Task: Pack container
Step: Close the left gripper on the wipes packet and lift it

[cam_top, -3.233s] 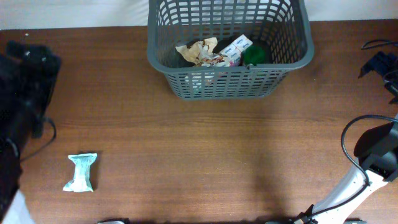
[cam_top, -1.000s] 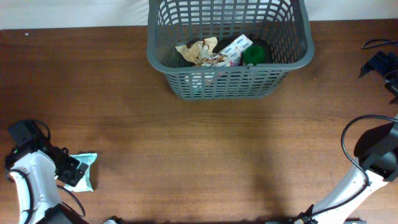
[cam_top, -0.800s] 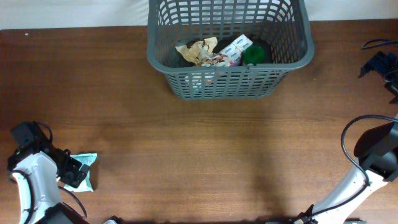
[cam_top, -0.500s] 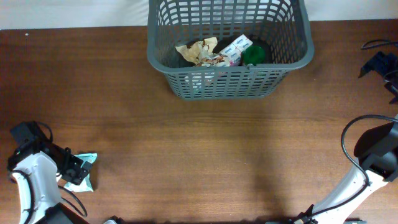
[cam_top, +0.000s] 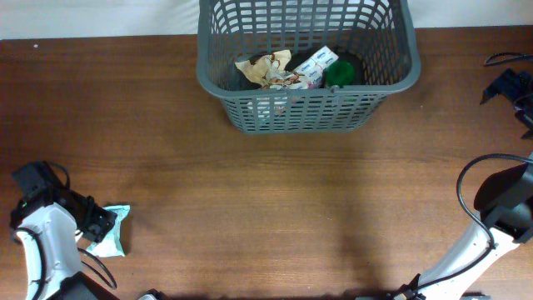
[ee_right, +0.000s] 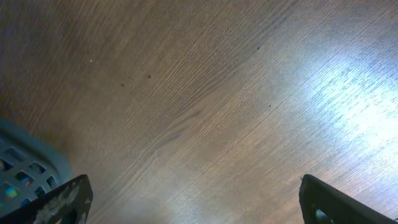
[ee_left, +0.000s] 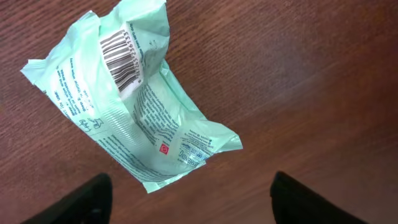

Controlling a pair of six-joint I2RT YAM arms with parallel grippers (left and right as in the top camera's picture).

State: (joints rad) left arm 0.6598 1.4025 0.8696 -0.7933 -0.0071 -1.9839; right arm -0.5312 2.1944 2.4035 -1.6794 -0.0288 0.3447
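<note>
The dark grey lattice basket (cam_top: pixel 391 50) stands at the back middle of the table, with a crumpled brown wrapper (cam_top: pixel 265 68), a white packet (cam_top: pixel 315 65) and a green-lidded jar (cam_top: pixel 340 73) inside. A pale green packet (cam_top: pixel 111 236) lies on the table at the front left; in the left wrist view (ee_left: pixel 134 99) it shows a barcode. My left gripper (cam_top: pixel 97 223) is open just above the packet, fingers (ee_left: pixel 186 202) apart and empty. My right gripper (ee_right: pixel 196 202) is open and empty over bare wood; a corner of the basket (ee_right: pixel 18 171) shows at its left.
The right arm's white link and black cable (cam_top: pixel 479 225) sit at the front right. My dark right gripper hangs above the table's right edge. Brown wood table (cam_top: pixel 266 200) spreads between the basket and the arms.
My left arm came into view at the front left and settled over the green packet, where it now holds still. The packet and the right arm have not moved.
</note>
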